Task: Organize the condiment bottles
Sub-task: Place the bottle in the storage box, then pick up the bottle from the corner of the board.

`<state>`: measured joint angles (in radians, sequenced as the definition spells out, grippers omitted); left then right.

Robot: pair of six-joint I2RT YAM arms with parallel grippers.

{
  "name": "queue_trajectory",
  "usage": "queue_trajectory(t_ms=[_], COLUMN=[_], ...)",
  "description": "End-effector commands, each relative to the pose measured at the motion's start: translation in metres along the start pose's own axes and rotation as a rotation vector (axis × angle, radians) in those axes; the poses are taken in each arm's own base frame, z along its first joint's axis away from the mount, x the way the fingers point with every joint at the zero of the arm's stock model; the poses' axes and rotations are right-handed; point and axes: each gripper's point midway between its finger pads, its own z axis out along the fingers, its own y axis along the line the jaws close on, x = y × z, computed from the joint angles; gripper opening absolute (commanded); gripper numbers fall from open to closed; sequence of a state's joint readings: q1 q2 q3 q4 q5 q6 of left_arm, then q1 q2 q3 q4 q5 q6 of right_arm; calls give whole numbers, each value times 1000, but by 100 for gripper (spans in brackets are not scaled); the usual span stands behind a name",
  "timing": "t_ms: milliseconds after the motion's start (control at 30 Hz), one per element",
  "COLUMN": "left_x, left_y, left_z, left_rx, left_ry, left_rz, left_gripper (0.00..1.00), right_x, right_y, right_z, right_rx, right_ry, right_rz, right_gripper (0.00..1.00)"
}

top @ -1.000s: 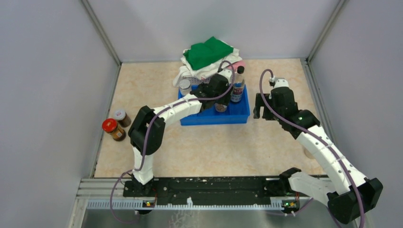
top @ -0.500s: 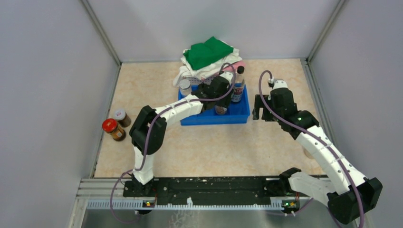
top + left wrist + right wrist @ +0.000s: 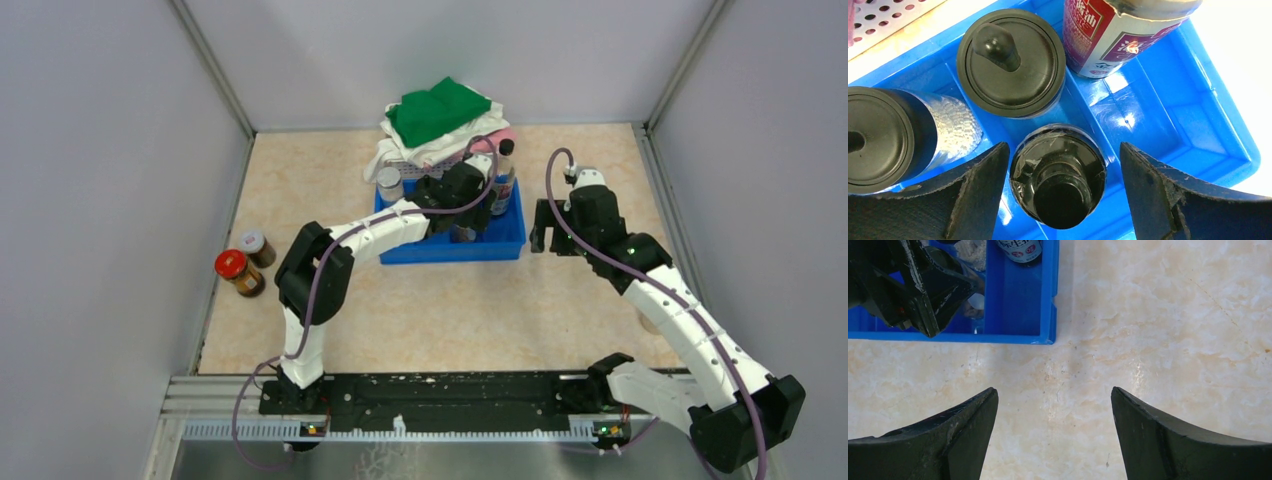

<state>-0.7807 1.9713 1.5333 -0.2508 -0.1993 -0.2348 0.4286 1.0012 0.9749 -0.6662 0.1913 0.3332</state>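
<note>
Counter (image 3: 440,310) is seen in beige w/ cream marbling. Tray (image 3: 508,243) is coloured bright blue. Dark btl (image 3: 1058,177) is shown near-blk, cap incl. Lidded jar (image 3: 1010,62) is topped in blk. Grain jar (image 3: 913,132) is capped blk too, w/ whitish grains seen thru clear glass. Tall btl (image 3: 1095,42) is labelled red & purple w/ wht characters. Red-cap jar (image 3: 232,264) is filled dark brown; pale-cap jar (image 3: 252,241) is topped silvery. Cloths (image 3: 435,108) are seen green over wht. Basket (image 3: 898,12) is wht, patterned w/ punched dots. Left tool (image 3: 1063,149) & right tool (image 3: 1054,390) are finished in blk.
</note>
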Motion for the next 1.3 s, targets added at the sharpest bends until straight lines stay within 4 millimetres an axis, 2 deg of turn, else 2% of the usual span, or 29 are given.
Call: queue_trajectory(t_ms=[0,167,200,233,333,400,467,533,633,700,767,867,933,1133,1267], left_x=[-19,-47,-51,-54,-59,-61,-61,-61,-57,-51,-46,-41,-40,-35,-34], left_y=[0,12,15,16,22,24,25,22,17,15,14,11,6,2,3], left_z=[-12,-47,-54,-59,-70,-75,-76,-78,-81,-80,-78,-77,-79,-82,-86], left_rx=[-12,-55,-67,-72,-90,-98,-91,-65,-14,12,30,51,78,107,103], left_ry=[-55,-117,-128,-136,-142,-150,-157,-155,-157,-153,-140,-126,-125,-116,-116], left_rz=[-3,-1,0,3,11,8,3,0,-2,-5,1,0,-7,-19,-13], left_gripper=[87,89,97,99,99,99,99,99,99,99,99,99,99,99,99], right_x=[-5,-12,-17,-22,-41,-52,-50,-45,-20,7,31,77,99,109,110], right_y=[-1,-18,-22,-25,-42,-58,-76,-83,-89,-97,-101,-110,-118,-152,-168], right_z=[-5,-17,-21,-26,-49,-69,-90,-105,-116,-118,-110,-97,-92,-98,-87], right_rx=[-4,93,118,142,252,367,489,519,552,635,690,782,856,1016,1039], right_ry=[-25,-20,-29,-31,-44,-63,-71,-68,-32,27,79,165,213,216,214], right_rz=[28,18,17,17,36,111,226,283,388,476,550,753,827,875,859], right_gripper=[83,83,83,83,83,97,99,99,99,99,99,99,99,99,99])
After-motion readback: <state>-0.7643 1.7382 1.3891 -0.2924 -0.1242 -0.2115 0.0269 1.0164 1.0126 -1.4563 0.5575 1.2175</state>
